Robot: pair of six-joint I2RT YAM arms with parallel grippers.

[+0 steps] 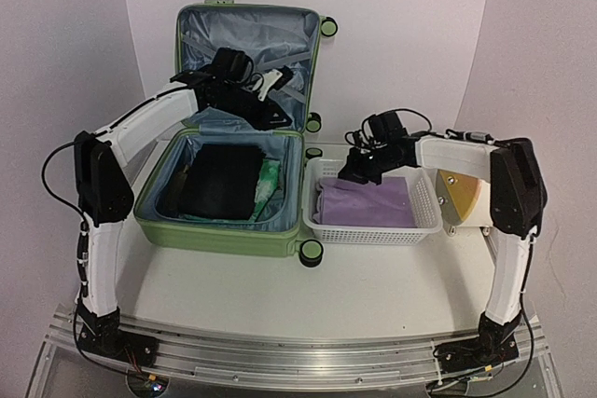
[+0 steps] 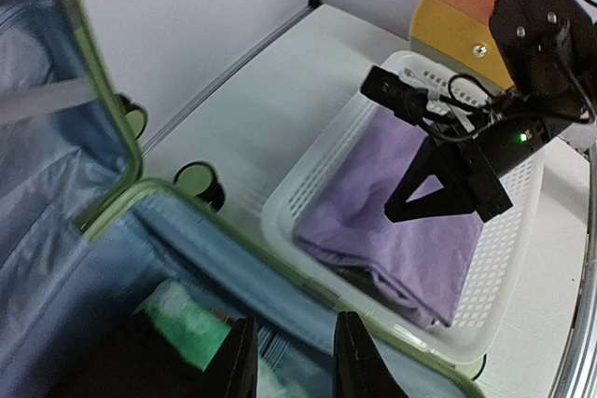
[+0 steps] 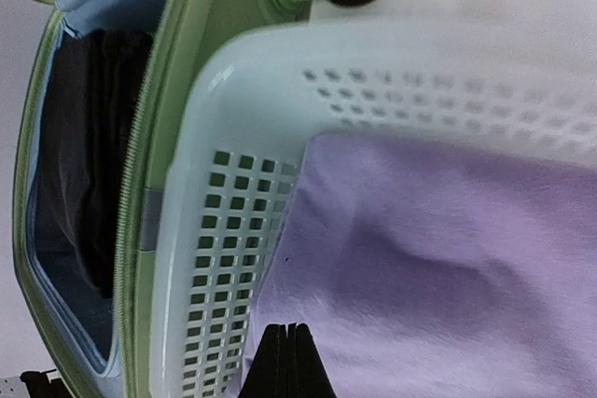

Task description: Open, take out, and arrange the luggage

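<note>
luggage [image 1: 219,235] lies open on the table [image 1: 308,295], lid raised at its far side; black garment [image 1: 219,179] and green packet [image 1: 268,184] inside the near half; left gripper [image 2: 295,361] hangs over the luggage's right interior, fingers a little apart, empty; white basket [image 1: 373,230] just right of the luggage holds folded purple cloth [image 1: 368,202]; right gripper [image 3: 287,361] above that cloth, clenched, gripping nothing

Twin white-and-black arms [image 1: 140,123]
Each carries white links, bulky black joints and loose black cables [image 1: 48,170]; the left hand [image 2: 295,333] and right hand [image 3: 287,342] are matte black.
</note>
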